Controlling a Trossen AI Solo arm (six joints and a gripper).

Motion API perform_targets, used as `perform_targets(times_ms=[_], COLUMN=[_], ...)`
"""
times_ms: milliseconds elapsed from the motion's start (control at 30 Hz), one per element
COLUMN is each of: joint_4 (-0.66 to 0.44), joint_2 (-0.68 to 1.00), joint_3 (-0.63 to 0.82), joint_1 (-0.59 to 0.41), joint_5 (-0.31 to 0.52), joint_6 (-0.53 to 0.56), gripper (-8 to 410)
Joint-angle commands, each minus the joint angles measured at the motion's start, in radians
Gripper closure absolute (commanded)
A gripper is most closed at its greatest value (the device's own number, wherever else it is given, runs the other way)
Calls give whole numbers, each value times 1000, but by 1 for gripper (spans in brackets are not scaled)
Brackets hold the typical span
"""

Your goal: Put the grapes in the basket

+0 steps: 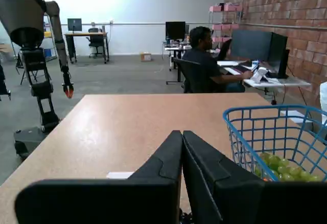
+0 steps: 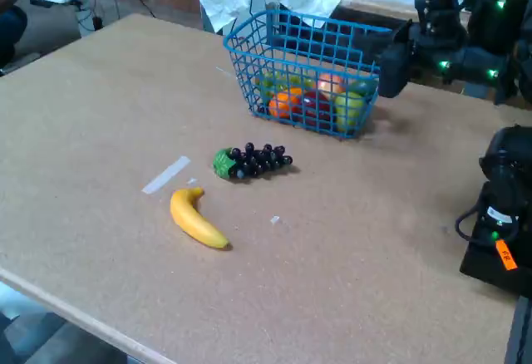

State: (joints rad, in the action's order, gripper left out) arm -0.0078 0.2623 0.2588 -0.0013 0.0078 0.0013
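The black-purple grapes, green leaf at their left end, lie on the table in front of the blue wire basket, a short gap away. In the fixed view my gripper hovers at the basket's right side, well away from the grapes. The wrist view shows its two black fingers pressed together with nothing between them, the gripper pointing across the table. The basket sits to its right with green fruit inside. The grapes are just barely in sight at the bottom of the wrist view.
A yellow banana and a strip of white tape lie left of the grapes. Several toy fruits fill the basket. The arm's base stands at the right edge. Beyond the table are a humanoid robot and a seated person.
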Motion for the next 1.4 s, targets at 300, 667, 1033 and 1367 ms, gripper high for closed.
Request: perform_targets(times_ms=[300, 667, 1033, 1367], joint_4=[5, 5, 5, 40], joint_2=[0, 0, 0, 0], joint_3=[1, 1, 1, 1], joint_1=[0, 0, 0, 0], joint_5=[-1, -1, -1, 2], joint_6=[-2, -2, -2, -8], gripper=[402, 402, 402, 402])
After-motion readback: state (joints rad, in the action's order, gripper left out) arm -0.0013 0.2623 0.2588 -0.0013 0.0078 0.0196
